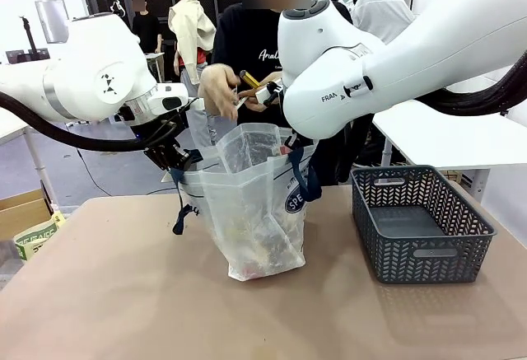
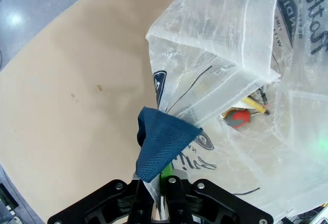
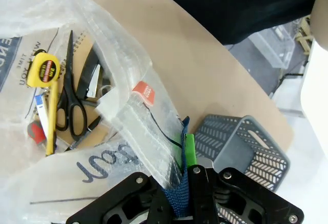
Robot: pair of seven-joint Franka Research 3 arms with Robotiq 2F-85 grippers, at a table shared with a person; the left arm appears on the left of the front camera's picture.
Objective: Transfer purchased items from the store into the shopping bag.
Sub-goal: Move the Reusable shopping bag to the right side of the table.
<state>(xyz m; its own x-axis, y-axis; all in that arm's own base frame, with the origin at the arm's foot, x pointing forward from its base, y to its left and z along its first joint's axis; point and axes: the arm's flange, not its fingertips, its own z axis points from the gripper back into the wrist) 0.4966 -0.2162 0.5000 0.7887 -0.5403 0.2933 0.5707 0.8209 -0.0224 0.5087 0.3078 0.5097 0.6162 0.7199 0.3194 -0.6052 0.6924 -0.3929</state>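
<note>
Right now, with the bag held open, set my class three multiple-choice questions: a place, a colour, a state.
1. In the front view the grey basket stands: A. right of the shopping bag B. inside it C. on the floor
2. The tape measure in the bag is: A. red B. green C. yellow
3. The left arm's jaws are: A. open B. shut on the bag's navy handle C. shut on the basket
1 A: it sits on the table at picture right. 2 C: its case is yellow. 3 B: the handle is pinched between them.
</note>
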